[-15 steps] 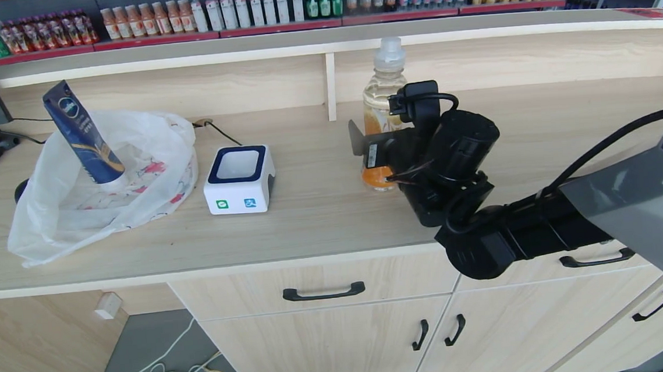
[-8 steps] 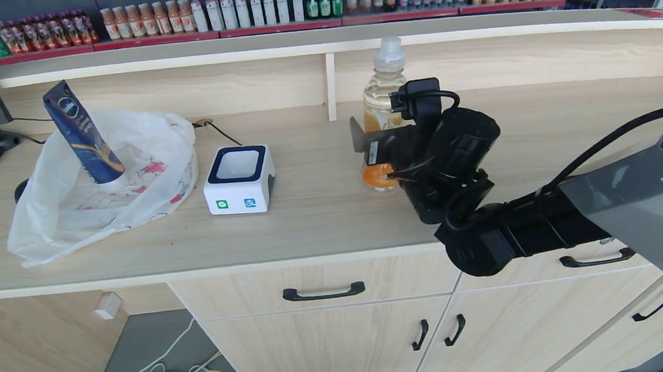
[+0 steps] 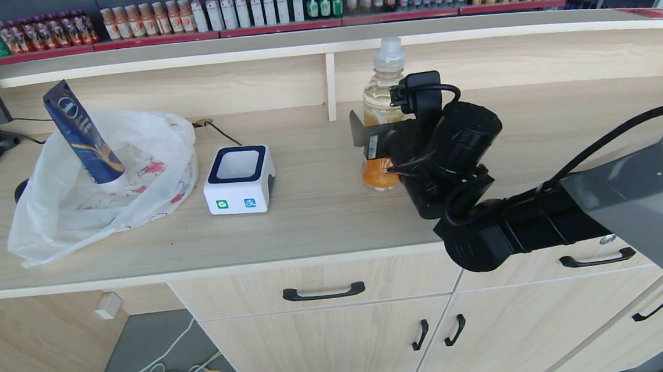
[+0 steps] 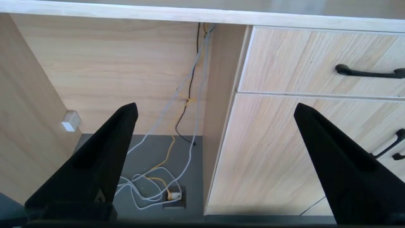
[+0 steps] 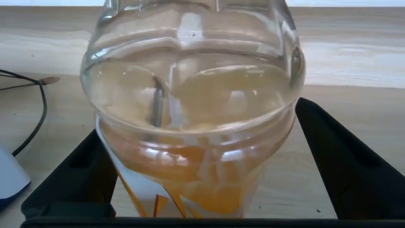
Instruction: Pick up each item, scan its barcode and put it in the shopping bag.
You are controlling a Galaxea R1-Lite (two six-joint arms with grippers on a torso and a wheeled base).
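Standing upright on counter (image 3: 310,211), bottle (image 3: 382,83) straddled by right end effector (image 3: 376,142).

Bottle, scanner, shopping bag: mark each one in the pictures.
bottle (image 3: 377,98): head view, on its clear upper body.
scanner (image 3: 241,191): head view, on its white front face.
shopping bag (image 3: 54,223): head view, on its near wall of white plastic.

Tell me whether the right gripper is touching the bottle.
Cannot tell. The right wrist view shows the right gripper flanking the bottle closely, but neither contact nor gap shows plainly.
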